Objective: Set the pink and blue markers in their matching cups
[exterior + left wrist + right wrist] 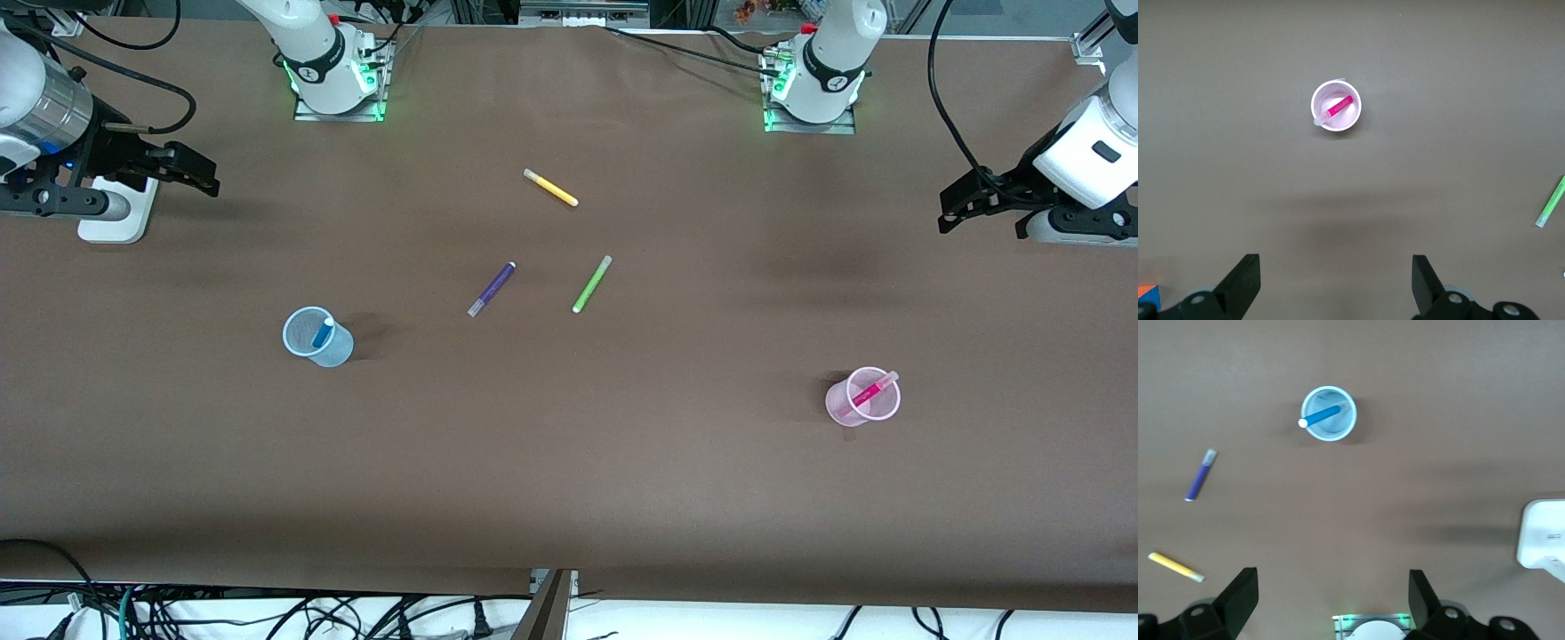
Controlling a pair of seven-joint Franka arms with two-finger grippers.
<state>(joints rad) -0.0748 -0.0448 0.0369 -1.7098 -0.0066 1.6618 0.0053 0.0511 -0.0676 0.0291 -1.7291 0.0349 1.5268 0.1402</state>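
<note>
The blue marker (322, 333) stands tilted inside the pale blue cup (334, 348) toward the right arm's end; both show in the right wrist view, marker (1321, 415) in cup (1346, 427). The pink marker (872, 389) leans inside the pale pink cup (840, 404) toward the left arm's end; the left wrist view shows the marker (1337, 109) in the cup (1350, 120). My right gripper (203, 175) is open and empty, raised at its table end. My left gripper (953, 210) is open and empty, raised at its end. The left arm waits; the right arm is moving.
A purple marker (492, 289), a lime-green marker (591, 284) and a yellow marker (550, 188) lie on the brown table mid-way between the cups. A white block (114, 212) sits below the right gripper. Cables hang at the table's near edge.
</note>
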